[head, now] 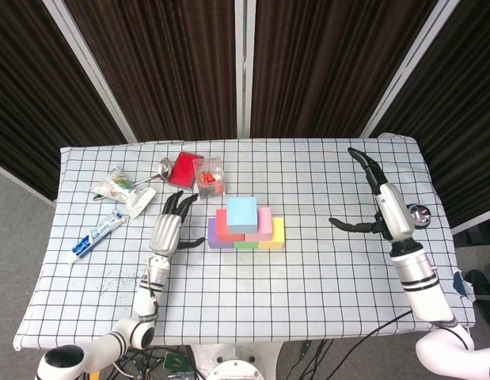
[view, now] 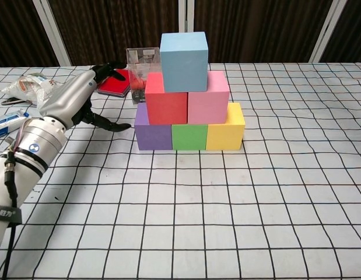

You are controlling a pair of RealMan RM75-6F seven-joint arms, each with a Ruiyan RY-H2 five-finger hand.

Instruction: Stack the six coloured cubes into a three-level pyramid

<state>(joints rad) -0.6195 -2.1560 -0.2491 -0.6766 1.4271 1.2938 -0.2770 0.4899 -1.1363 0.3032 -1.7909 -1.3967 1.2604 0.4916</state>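
A three-level pyramid stands mid-table. Its bottom row is a purple cube (view: 152,131), a green cube (view: 189,136) and a yellow cube (view: 225,128). On them sit a red cube (view: 166,100) and a pink cube (view: 208,97), topped by a light blue cube (view: 183,53) (head: 241,214). My left hand (view: 80,96) (head: 170,224) is open just left of the purple cube, fingers spread and holding nothing. Far to the right, my right hand (head: 381,204) is open above the table, out of the chest view.
A clear cup (head: 208,176) with red bits and a red flat box (head: 185,169) stand behind the pyramid's left. A spoon (head: 161,168), a snack packet (head: 118,188) and a toothpaste tube (head: 96,236) lie at the left. A small metal object (head: 420,214) sits by the right edge.
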